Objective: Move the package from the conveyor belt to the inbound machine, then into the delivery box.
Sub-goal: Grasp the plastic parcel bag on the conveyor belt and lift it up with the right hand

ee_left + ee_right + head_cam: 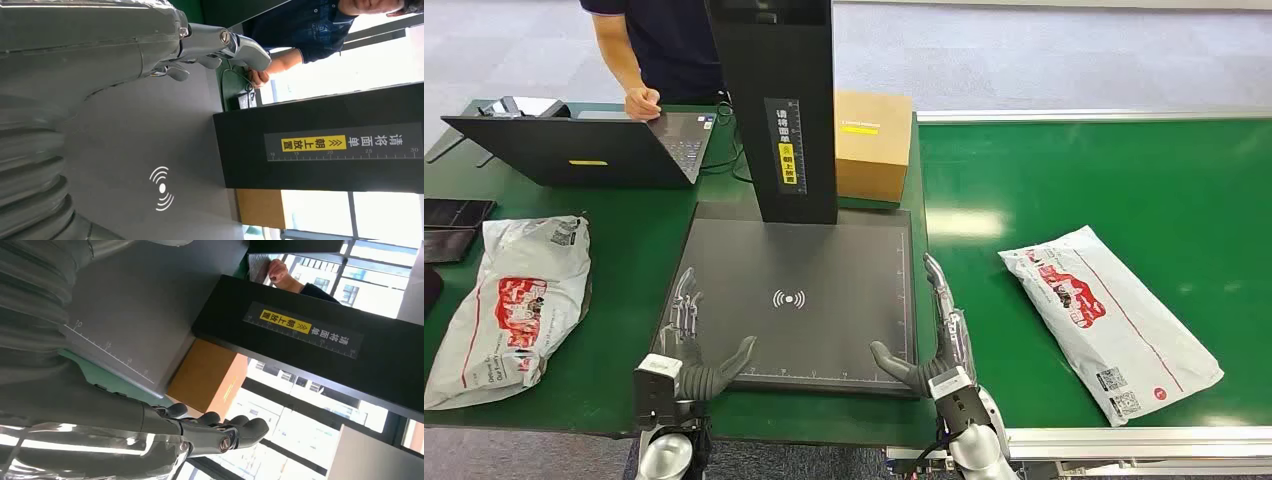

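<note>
The left hand [692, 335] is open and holds nothing; its dark fingers are spread flat over the near left part of the dark grey scanning plate of the inbound machine [824, 260]. The right hand [939, 335] is also open and empty, with fingers stretched forward along the near right edge of the same plate, the thumb pointing inward.

The white plastic mailer package with red print [1109, 320] lies flat on the green conveyor belt [1124, 190], to the right of the right hand and apart from it. The plate carries no package. So I judge the first step, the pick from the belt, is not yet done.

The next move probably asks the right hand to go sideways to the package and take its thin, soft edge. Another white printed mailer bag [514, 300] lies on the green table at the left, near a black laptop [574, 150] which a person's hand [641, 100] touches. A brown cardboard box [872, 145] stands behind the machine's black column [774, 110].
</note>
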Robot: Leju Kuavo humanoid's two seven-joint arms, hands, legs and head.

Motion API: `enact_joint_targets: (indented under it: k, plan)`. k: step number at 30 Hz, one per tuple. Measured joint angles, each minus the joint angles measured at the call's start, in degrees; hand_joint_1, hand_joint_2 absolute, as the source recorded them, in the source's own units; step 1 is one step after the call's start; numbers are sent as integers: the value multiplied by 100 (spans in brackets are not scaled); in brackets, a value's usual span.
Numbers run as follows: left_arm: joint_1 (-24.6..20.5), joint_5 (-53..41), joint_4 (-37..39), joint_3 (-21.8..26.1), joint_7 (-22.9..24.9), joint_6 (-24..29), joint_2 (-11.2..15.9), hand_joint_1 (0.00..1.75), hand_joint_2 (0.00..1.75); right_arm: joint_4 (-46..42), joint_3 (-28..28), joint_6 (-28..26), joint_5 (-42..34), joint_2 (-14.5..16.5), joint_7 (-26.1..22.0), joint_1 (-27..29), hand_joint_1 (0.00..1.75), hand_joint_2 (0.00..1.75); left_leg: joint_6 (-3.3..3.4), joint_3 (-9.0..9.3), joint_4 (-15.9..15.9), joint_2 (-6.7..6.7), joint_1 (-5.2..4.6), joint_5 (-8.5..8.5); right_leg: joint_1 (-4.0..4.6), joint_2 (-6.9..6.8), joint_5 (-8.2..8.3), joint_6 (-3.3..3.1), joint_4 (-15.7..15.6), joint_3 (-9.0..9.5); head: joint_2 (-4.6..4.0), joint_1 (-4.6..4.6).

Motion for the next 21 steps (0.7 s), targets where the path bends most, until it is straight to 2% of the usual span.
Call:
enact_joint_targets:
  k: [21]
  plan:
    - [-71,-103,-70,84,46,-139,-31,0,175,-205,-21,-188,141,-2,114,43,0,175,0,2,0,0,0,0,0,0,0,0,0,-1,0,0]
